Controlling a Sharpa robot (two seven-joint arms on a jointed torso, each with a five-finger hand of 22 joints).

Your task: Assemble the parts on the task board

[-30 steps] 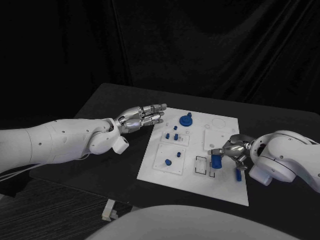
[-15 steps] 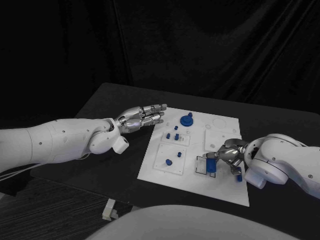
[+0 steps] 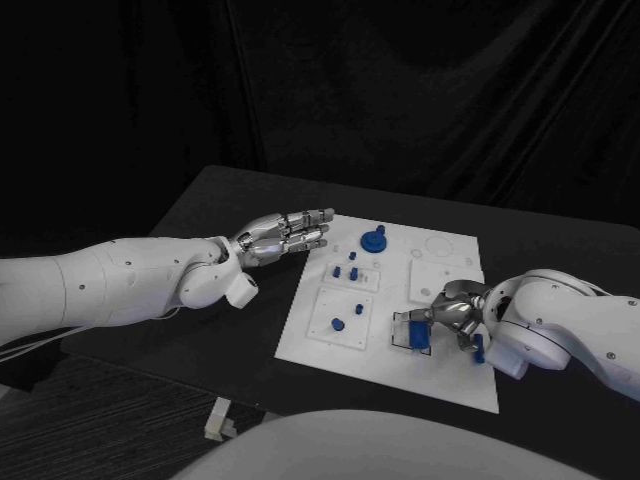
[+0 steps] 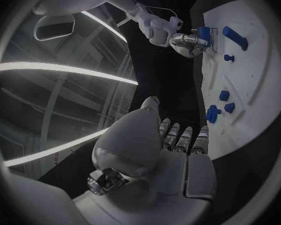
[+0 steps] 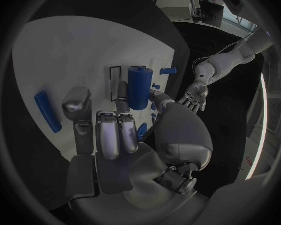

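The white task board (image 3: 457, 385) lies mid-table. My right hand (image 3: 454, 312) grips a blue cylinder (image 3: 418, 335) and holds it low over the black-outlined slots near the board's front; I cannot tell if it touches the board. In the right wrist view the cylinder (image 5: 139, 87) stands between the thumb and fingers (image 5: 108, 132), over a slot outline (image 5: 113, 80). A long blue bar (image 3: 476, 347) lies just right of that hand. My left hand (image 3: 284, 238) hovers open at the board's left edge, fingers spread and holding nothing. In the left wrist view the right hand (image 4: 185, 40) holds the cylinder (image 4: 204, 35).
A blue knob (image 3: 372, 239) stands at the board's far side. Small blue pegs (image 3: 352, 271) sit in a plate below it, two more (image 3: 336, 324) in the plate nearer me. The black table (image 3: 205, 300) stretches left of the board; its front edge is close.
My right hand has carried the blue cylinder slightly left and toward the board's front edge, keeping it over the outlined slots. The left hand has stayed put.
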